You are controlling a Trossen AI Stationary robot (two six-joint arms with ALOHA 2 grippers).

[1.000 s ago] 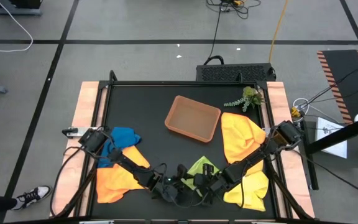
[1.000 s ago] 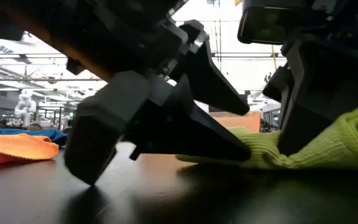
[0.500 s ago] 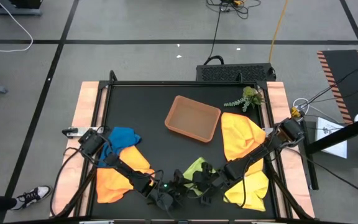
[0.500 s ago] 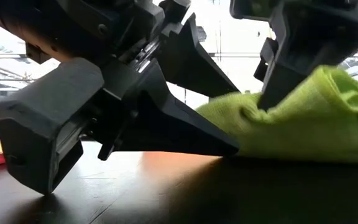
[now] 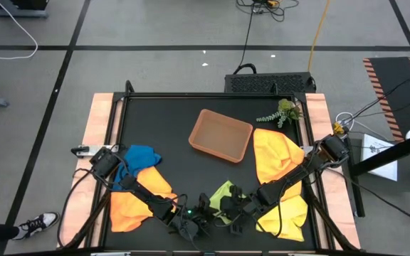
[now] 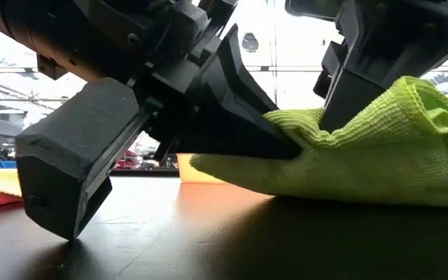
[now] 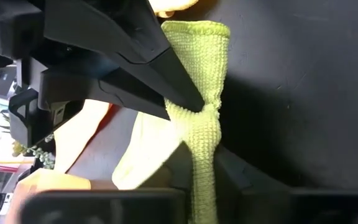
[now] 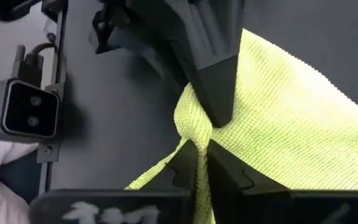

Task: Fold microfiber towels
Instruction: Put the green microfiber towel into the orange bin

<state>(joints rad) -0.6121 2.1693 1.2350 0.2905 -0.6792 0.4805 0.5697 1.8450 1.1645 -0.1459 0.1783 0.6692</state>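
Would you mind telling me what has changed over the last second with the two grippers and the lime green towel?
The left gripper was open beside the lime green microfiber towel and has now shut on its edge. The right gripper stays pinched on the towel, whose edge has risen off the black table. The orange towel, blue towel, yellow towel and brown tray have not moved.

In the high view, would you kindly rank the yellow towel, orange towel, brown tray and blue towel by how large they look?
1. orange towel and brown tray: too alike to rank, and the left arm crosses the orange one.
2. yellow towel, partly under the right arm.
3. blue towel, bunched and smallest.
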